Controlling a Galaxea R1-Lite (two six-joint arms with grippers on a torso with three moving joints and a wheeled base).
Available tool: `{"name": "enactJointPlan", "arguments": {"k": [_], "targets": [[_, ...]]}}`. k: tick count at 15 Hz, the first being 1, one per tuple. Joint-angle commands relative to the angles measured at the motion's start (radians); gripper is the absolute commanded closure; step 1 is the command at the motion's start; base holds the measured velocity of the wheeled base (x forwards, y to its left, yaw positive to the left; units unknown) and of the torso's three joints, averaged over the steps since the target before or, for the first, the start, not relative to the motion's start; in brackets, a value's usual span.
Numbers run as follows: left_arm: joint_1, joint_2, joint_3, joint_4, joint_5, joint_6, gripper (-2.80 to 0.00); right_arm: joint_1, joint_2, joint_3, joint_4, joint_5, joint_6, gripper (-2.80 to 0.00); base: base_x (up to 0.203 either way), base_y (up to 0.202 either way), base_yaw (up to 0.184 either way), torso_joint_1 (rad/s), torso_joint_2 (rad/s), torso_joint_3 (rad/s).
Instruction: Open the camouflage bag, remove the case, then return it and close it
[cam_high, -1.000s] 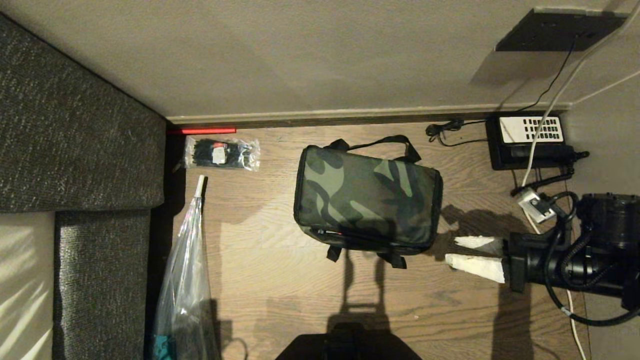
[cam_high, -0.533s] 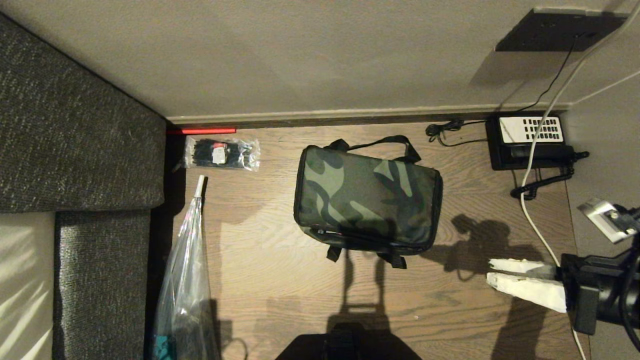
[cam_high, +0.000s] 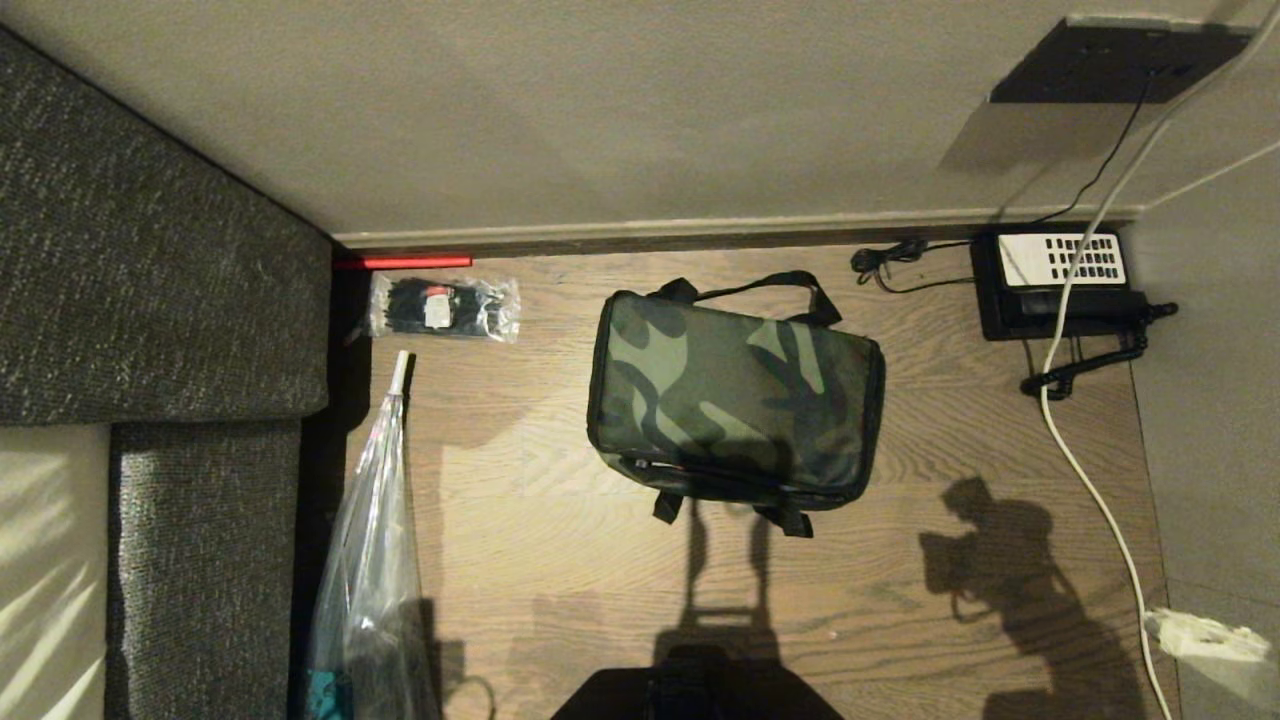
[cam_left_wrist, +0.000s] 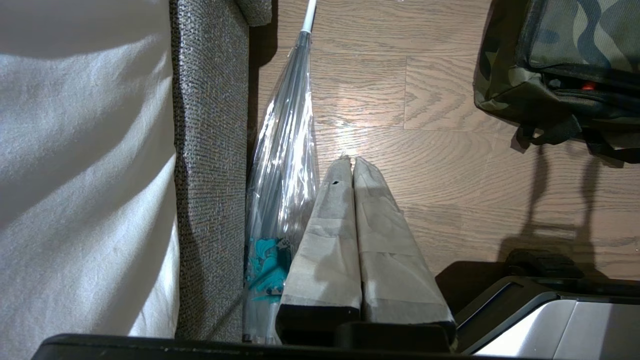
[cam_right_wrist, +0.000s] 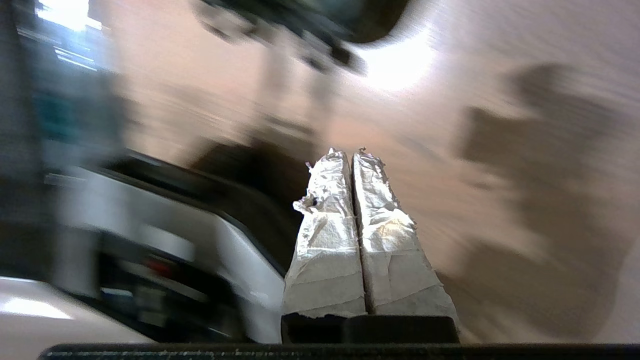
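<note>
The camouflage bag sits closed on the wooden floor, near the middle, its carry strap toward the wall. The right gripper has its taped fingers pressed together, holding nothing, by the floor's right edge. The left gripper is likewise closed and empty, beside a clear plastic umbrella along the sofa.
</note>
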Motion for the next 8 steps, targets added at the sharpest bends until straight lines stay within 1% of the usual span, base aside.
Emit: {"name": "enactJointPlan", "arguments": {"k": [1, 3, 4, 5, 7, 8], "targets": [[0.000, -0.002, 0.003, 0.000, 0.001, 0.000, 0.00, 0.000, -0.256, 0.030, 0.182, -0.162, -0.050, 0.00, 0.000, 0.000, 0.000, 0.000, 0.00, 0.000], [0.000, -0.002, 0.003, 0.000, 0.001, 0.000, 0.00, -0.006, -0.377, 0.092, 0.251, -0.265, -0.070, 0.00, 0.000, 0.000, 0.000, 0.000, 0.00, 0.000], [0.000, -0.002, 0.003, 0.000, 0.001, 0.000, 0.00, -0.019, -0.426, 0.127, 0.265, -0.304, -0.075, 0.00, 0.000, 0.000, 0.000, 0.000, 0.00, 0.000], [0.000, -0.002, 0.003, 0.000, 0.001, 0.000, 0.00, -0.027, -0.474, 0.163, 0.254, -0.320, -0.077, 0.00, 0.000, 0.000, 0.000, 0.000, 0.00, 0.000], [0.000, -0.002, 0.003, 0.000, 0.001, -0.001, 0.00, -0.036, -0.525, 0.243, 0.107, -0.296, -0.066, 0.00, 0.000, 0.000, 0.000, 0.000, 0.00, 0.000], [0.000, -0.002, 0.003, 0.000, 0.001, -0.002, 0.00, -0.044, -0.585, 0.249, 0.097, -0.291, -0.057, 0.00, 0.000, 0.000, 0.000, 0.000, 0.00, 0.000]]}}
